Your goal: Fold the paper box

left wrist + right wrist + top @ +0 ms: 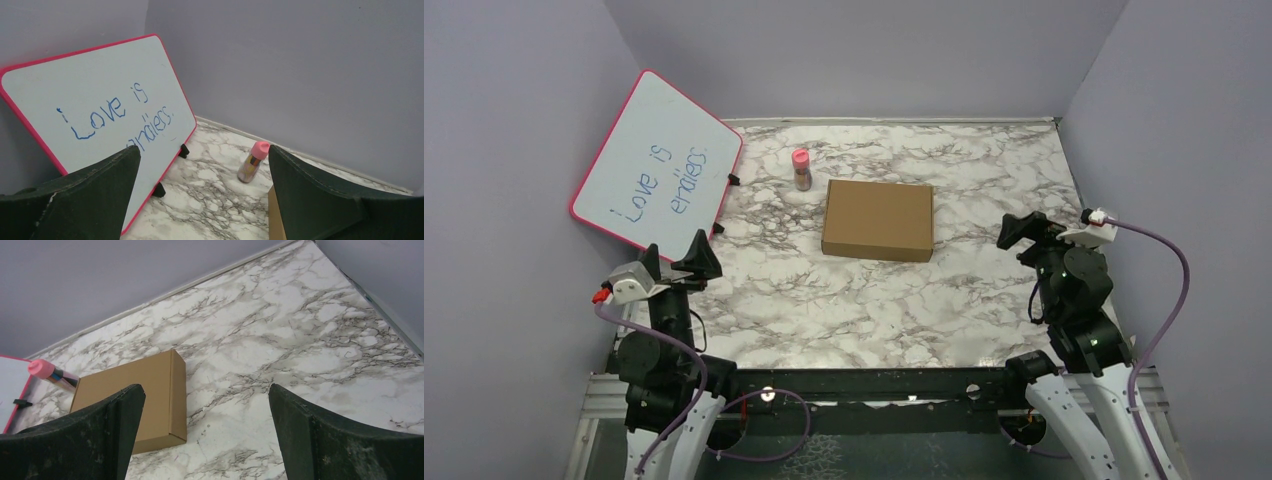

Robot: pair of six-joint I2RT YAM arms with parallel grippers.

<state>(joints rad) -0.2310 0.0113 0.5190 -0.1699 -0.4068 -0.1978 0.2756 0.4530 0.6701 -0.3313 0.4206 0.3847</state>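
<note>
The paper box (878,220) is a closed, flat brown cardboard mailer lying in the middle of the marble table. Its near right corner (165,390) shows in the right wrist view, and a sliver of its edge (274,215) in the left wrist view. My left gripper (681,263) hovers near the table's left side, apart from the box, open and empty. My right gripper (1021,231) hangs to the right of the box, also open with nothing between its fingers.
A pink-framed whiteboard (656,160) with blue writing leans against the left wall. A small bottle with a pink cap (801,168) stands just behind the box's left corner. Grey walls close in the table on three sides.
</note>
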